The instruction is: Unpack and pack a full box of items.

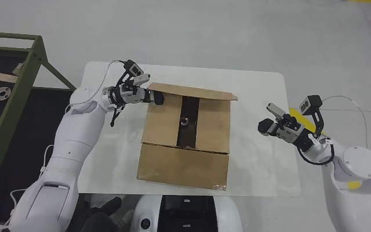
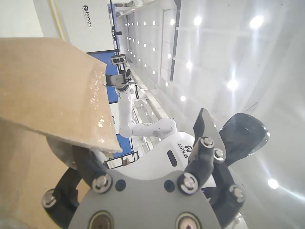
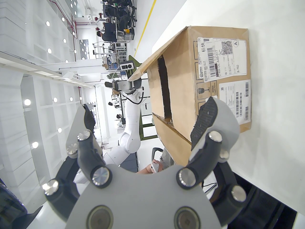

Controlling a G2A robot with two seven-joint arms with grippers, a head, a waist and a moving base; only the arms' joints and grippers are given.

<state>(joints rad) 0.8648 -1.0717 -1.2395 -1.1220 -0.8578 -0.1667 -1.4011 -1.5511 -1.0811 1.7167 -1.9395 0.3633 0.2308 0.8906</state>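
Note:
A brown cardboard box (image 1: pixel 185 136) stands in the middle of the white table (image 1: pixel 255 93). Its two inner flaps lie flat, with a dark gap (image 1: pixel 188 122) between them. The near outer flap (image 1: pixel 182 165) hangs outward; the far outer flap (image 1: pixel 191 91) stands raised. My left gripper (image 1: pixel 152 95) is at that far flap's left corner, open. In the left wrist view the flap (image 2: pixel 47 84) covers one finger and the other finger (image 2: pixel 206 132) stands well apart. My right gripper (image 1: pixel 266 118) hovers open to the right of the box (image 3: pixel 214 72), holding nothing, its fingers (image 3: pixel 205 117) spread wide.
A green-framed rack (image 1: pixel 23 75) stands off the table's left side. A yellow stripe runs on the floor near the table's right edge under the right arm. Bare table surface lies between the box and the right gripper.

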